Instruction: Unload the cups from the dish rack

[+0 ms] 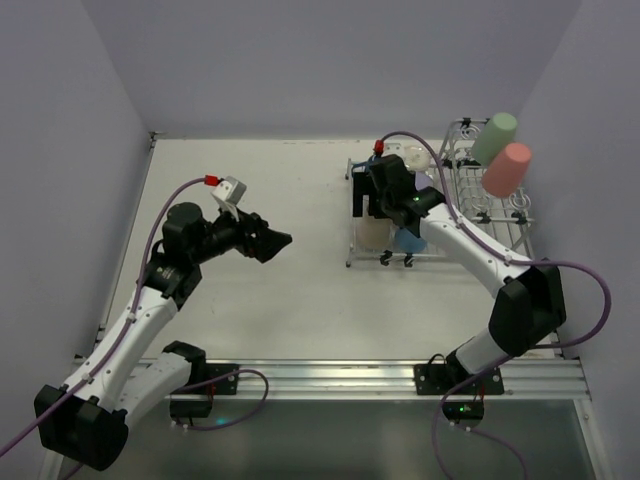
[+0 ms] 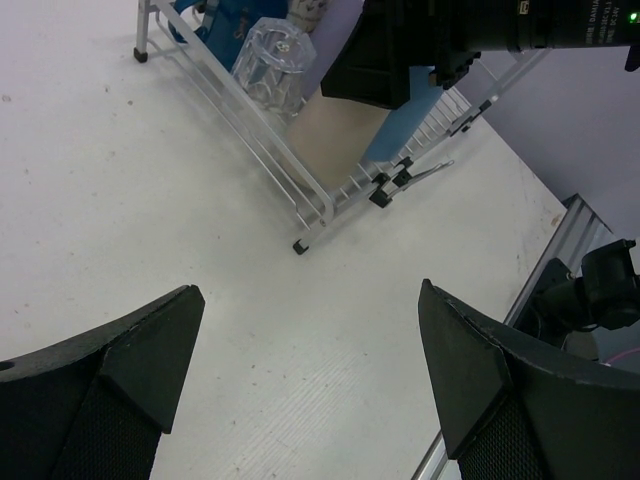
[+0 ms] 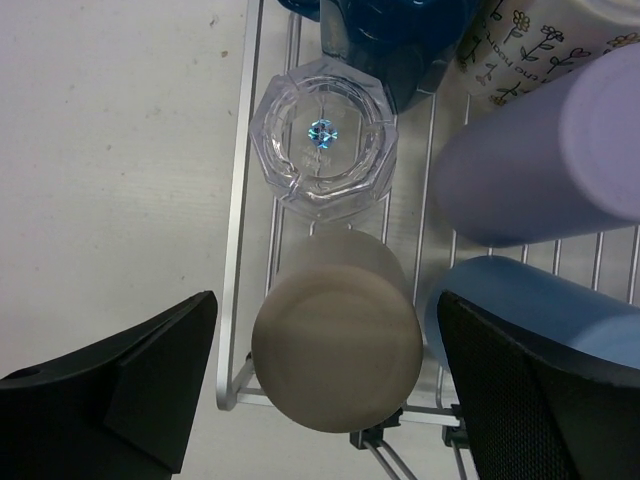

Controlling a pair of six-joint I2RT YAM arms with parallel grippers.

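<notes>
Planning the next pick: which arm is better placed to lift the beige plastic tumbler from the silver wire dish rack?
Right. The right gripper is open above the beige plastic tumbler, fingers either side. The left gripper, also open, hangs short of the silver wire dish rack.

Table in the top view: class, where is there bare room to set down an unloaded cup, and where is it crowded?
Bare: the wide table stretch between the left pincer and the dish rack, and the table's back-left corner. Crowded: the rack's near-left corner, where beige cup, clear glass and blue tumbler sit close together under the open right pincer.
</notes>
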